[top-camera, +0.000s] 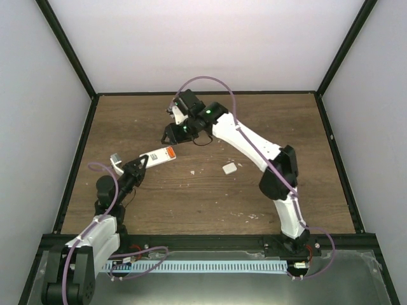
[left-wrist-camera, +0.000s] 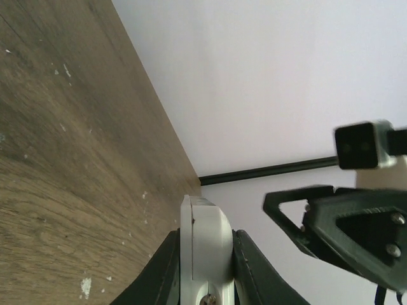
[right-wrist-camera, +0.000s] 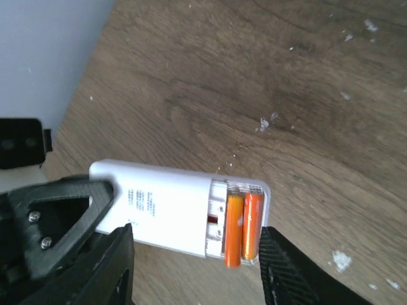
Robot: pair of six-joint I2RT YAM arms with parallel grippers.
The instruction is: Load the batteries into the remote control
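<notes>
remote control [top-camera: 160,155] in left gripper [top-camera: 141,164], right gripper [top-camera: 172,135] seemingly apart

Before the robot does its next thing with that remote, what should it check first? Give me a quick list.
1. Both batteries in the remote control: ok.
2. Batteries pressed fully down: cannot tell.
3. Left hand clamped on the remote control: ok.
4. Right hand open, holding nothing: ok.
5. White cover fitted: not ok, it lies loose on the table.
</notes>
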